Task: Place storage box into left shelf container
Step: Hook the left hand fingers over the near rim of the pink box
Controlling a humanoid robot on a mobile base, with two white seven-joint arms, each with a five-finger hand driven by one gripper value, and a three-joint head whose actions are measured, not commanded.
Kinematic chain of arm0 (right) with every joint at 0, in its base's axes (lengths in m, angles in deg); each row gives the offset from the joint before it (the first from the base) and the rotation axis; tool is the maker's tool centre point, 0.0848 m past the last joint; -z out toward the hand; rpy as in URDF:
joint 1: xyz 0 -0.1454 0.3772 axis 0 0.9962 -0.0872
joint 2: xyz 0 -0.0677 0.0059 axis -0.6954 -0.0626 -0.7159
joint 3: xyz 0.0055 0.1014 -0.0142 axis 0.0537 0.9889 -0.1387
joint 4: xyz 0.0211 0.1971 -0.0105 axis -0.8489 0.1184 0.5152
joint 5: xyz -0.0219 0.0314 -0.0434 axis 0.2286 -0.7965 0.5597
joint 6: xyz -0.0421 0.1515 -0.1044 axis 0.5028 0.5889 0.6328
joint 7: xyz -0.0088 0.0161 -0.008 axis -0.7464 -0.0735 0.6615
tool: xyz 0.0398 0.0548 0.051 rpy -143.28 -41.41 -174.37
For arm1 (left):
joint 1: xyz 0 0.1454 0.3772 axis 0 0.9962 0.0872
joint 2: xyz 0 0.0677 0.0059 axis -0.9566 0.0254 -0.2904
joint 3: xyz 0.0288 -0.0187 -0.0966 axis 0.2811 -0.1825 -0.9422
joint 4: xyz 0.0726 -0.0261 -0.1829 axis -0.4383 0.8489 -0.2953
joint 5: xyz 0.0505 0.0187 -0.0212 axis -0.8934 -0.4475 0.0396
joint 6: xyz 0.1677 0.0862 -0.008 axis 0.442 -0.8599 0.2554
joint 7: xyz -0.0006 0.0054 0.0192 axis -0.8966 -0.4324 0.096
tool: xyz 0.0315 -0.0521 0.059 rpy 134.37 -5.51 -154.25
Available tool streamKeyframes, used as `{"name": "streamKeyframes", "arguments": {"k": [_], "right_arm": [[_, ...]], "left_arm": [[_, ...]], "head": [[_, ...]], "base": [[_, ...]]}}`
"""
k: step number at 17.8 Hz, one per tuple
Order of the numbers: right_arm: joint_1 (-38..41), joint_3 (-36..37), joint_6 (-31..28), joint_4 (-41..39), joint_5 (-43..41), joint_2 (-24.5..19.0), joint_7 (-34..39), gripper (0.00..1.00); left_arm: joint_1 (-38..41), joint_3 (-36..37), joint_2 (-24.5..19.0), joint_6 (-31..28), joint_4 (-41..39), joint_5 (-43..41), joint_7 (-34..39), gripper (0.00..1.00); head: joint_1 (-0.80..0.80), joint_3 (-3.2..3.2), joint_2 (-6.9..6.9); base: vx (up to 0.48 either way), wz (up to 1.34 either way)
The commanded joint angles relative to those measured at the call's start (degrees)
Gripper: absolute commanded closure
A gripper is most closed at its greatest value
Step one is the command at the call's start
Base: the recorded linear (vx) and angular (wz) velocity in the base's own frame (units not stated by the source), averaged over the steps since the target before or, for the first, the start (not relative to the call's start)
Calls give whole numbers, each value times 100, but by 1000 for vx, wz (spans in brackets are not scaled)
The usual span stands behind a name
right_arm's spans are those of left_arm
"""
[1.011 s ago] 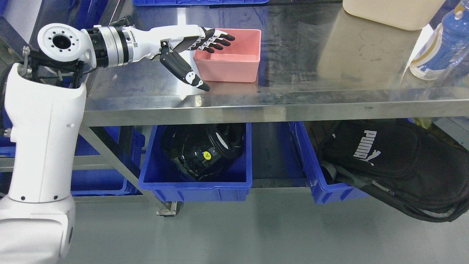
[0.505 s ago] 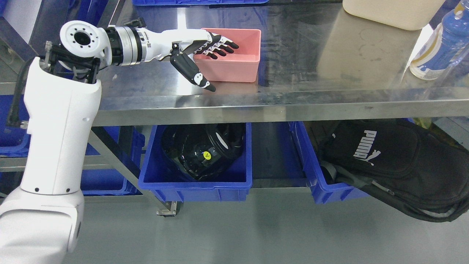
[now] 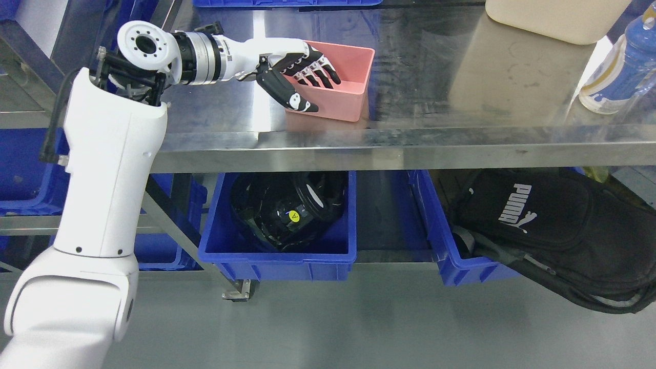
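Note:
The pink storage box [image 3: 350, 77] sits on the steel table top [image 3: 410, 148], a little left of the middle, and looks slightly tilted and turned. My left hand [image 3: 321, 92] reaches in from the left and grips the box's near-left wall. Its fingers [image 3: 323, 74] curl inside the box and the thumb [image 3: 294, 98] presses on the outside. On the shelf below the table stands a blue container [image 3: 277, 264] holding a shiny black object [image 3: 284, 210]. My right arm does not show.
A second blue bin [image 3: 461, 269] to the right on the lower shelf holds a black Puma bag [image 3: 553, 230] that spills over its edge. A blue bottle [image 3: 620, 66] and a beige container [image 3: 553, 18] stand at the table's back right. More blue bins [image 3: 25, 169] sit far left.
My left hand moved right and closed on the pink box's wall, fingers inside and thumb outside. The box has shifted and tilted slightly. The camera also moved a little.

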Motion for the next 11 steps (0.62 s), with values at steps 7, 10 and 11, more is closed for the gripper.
{"name": "streamKeyframes", "arguments": {"k": [7,10,11], "right_arm": [[-106,0,-22,-100,0,100,2,1],[-106,0,-22,-100,0,100,2,1],[-106,0,-22,-100,0,100,2,1]], "left_arm": [[16,-973,531,769,464,-97,-112,100],[-28,-1140,566,998,394,-88,-94,100],[-28,-1184,558,1068,359,-88,-94,100]], "head": [[0,0,0],[0,0,0],[0,0,0]], "base": [[-3,18],[0,0],[0,0]]}}
